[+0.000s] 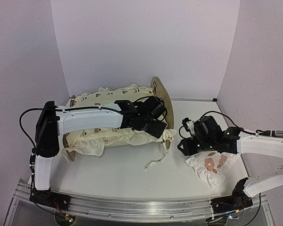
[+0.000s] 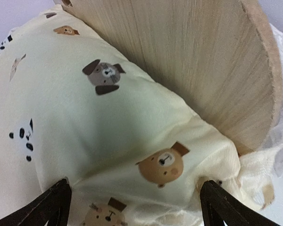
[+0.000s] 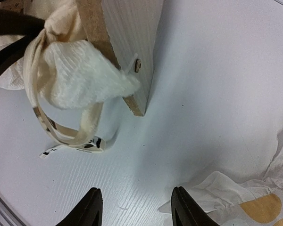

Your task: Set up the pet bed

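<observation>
Two end effectors are near the pet bed, which sits left of centre on the bench with its rounded headboard standing at its right end. The cream cushion lies heaped over the frame. The left end effector hangs over the cushion just beside the headboard's inner face. Its fingers are spread wide, with printed fabric bulging between them. The right end effector is off the bed's right side, near the headboard's lower corner, fingers apart over bare bench and pinching nothing. A tie string trails onto the bench there. The ruffled pillow lies crumpled just beside that end effector, apart from the bed.
</observation>
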Controlling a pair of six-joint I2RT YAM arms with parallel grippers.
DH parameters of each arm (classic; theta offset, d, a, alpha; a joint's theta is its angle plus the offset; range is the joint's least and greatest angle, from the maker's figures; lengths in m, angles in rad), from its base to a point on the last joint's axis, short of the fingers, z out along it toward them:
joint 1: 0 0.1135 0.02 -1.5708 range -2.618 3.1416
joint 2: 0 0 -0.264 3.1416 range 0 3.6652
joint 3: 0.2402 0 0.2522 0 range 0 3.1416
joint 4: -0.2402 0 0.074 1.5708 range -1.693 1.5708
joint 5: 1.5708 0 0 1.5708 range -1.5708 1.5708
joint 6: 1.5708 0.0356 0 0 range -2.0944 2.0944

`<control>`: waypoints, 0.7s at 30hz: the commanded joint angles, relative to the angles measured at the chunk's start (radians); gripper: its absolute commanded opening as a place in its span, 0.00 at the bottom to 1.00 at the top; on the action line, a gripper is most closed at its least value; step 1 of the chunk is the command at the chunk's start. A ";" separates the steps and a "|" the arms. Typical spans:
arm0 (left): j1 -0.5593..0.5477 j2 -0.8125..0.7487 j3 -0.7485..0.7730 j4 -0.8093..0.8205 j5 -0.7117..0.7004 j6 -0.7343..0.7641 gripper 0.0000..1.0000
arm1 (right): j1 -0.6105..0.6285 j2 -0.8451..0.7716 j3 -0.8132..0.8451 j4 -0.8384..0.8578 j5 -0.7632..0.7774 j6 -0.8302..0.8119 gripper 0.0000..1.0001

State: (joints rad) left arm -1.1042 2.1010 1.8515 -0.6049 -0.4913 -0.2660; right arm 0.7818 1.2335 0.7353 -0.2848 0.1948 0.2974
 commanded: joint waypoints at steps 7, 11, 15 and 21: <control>-0.039 -0.292 -0.201 -0.001 0.100 -0.074 0.96 | 0.005 -0.019 -0.004 0.064 0.023 0.020 0.50; -0.060 -0.414 -0.405 0.139 0.154 -0.138 0.93 | 0.006 -0.032 -0.009 0.071 0.005 0.017 0.50; -0.076 -0.479 -0.532 0.215 0.206 -0.191 0.90 | 0.006 -0.047 0.017 0.088 -0.028 0.001 0.50; -0.092 -0.512 -0.679 0.282 0.242 -0.243 0.87 | 0.006 -0.030 0.136 0.088 -0.023 -0.016 0.54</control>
State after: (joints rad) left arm -1.1870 1.6424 1.2506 -0.4165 -0.2945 -0.4502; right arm 0.7818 1.2076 0.7644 -0.2340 0.1791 0.2970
